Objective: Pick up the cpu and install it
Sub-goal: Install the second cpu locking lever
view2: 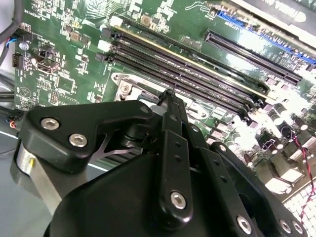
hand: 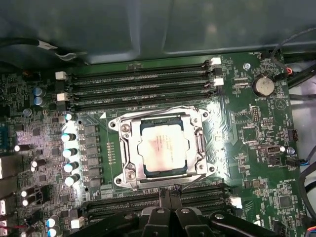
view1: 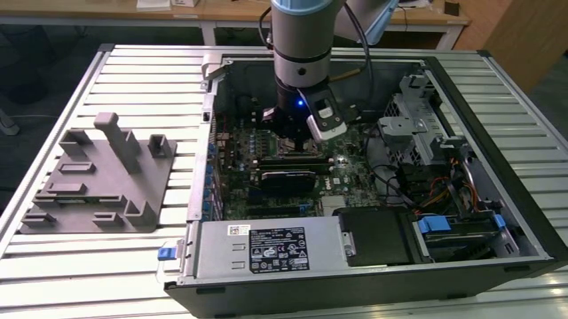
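Cpu (hand: 161, 152) sits in mobo socket (hand: 123, 148), just beyond jaws, which look pinched together, empty.

The cpu (hand: 160, 148) has a pale silvery top with a thin dark rim, framed by a shiny silver socket (hand: 126, 148) on a green motherboard (hand: 247, 128) crossed by black memory slots (hand: 138, 79) with white end clips. The gripper (view2: 168, 101) is matt black with silver screws. In the exterior view the case (view1: 497, 166) is black, with a grey fixture (view1: 98, 176) on a white ribbed table (view1: 133, 73).
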Action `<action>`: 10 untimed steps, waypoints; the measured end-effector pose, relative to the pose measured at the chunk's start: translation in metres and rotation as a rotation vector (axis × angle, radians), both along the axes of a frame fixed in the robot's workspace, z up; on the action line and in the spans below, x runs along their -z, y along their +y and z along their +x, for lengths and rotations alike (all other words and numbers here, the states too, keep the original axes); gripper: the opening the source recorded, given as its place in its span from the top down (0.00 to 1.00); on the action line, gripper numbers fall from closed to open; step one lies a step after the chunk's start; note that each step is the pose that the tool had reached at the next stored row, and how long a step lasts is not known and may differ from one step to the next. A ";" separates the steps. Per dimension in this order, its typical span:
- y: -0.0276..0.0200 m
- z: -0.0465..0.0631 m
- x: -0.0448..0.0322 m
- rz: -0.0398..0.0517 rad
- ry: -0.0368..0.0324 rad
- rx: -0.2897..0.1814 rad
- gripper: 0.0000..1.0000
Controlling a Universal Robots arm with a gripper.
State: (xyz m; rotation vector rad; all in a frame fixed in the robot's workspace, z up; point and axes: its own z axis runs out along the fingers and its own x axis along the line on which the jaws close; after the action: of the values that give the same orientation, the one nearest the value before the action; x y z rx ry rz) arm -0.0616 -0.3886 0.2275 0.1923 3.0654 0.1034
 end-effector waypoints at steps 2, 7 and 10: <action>-0.0017 0.000 0.0001 -0.0001 0.0006 -0.002 0.89; -0.0022 0.000 0.0014 0.0001 0.0437 -0.014 0.89; -0.0022 0.000 0.0020 0.0001 0.0783 -0.021 0.89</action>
State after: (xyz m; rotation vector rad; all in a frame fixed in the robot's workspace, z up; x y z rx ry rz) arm -0.0616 -0.3908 0.2255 0.1688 3.1458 0.0994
